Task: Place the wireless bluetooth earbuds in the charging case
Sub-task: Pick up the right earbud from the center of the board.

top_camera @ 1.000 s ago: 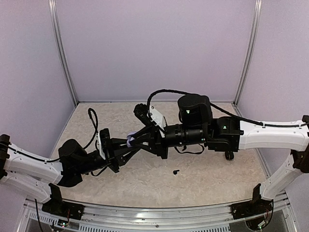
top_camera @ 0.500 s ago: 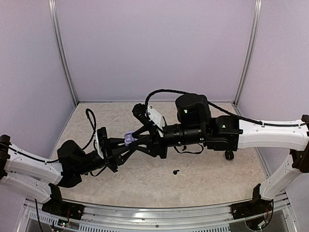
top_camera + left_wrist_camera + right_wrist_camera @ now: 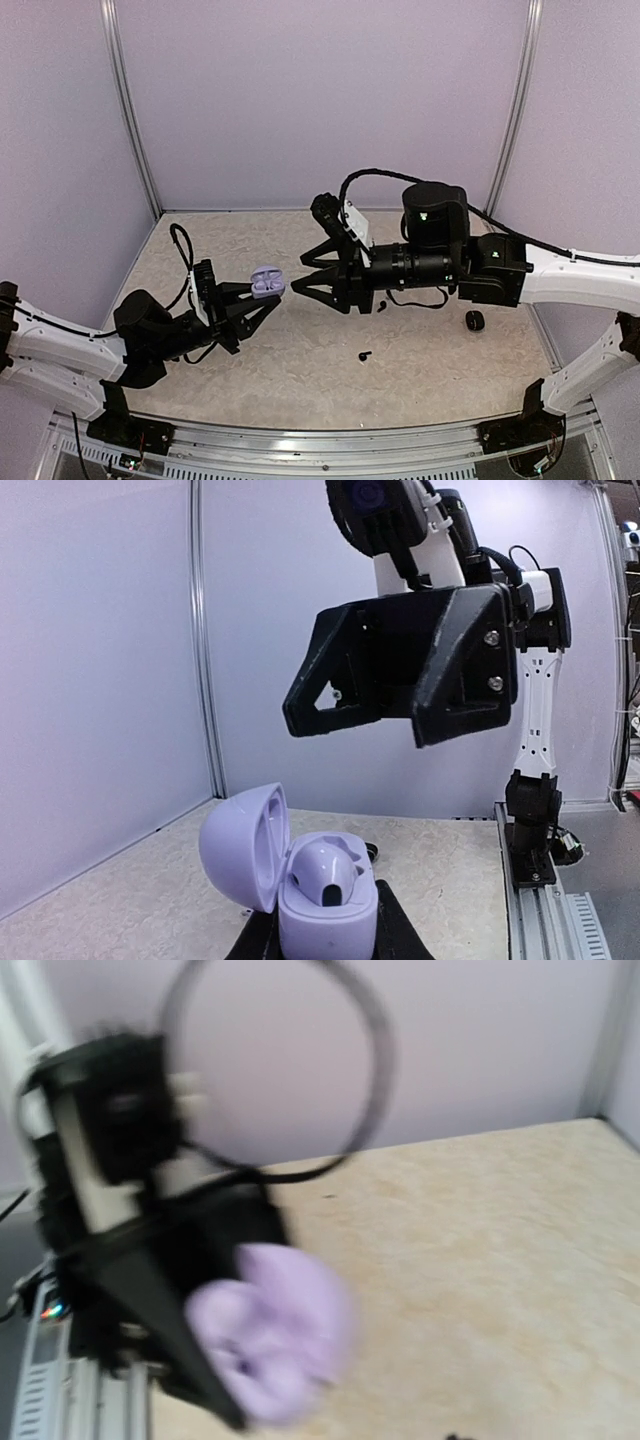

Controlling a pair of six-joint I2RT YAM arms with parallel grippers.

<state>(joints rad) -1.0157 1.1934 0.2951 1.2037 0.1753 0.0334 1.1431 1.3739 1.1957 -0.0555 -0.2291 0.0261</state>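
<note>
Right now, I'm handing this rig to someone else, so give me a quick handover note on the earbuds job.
Left gripper: jaws shut on the open lilac charging case, held above the table.
Right gripper: jaws open, empty, apart from the case.
Done: no earbud sits in the case yet.
Left: a black earbud lies on the table; the case's two slots are empty.

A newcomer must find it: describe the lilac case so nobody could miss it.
Follow the left arm out to its fingers; the case is clamped between them. It is a round lilac pebble with its lid flipped open, while the bud on the table below is tiny and black.
</note>
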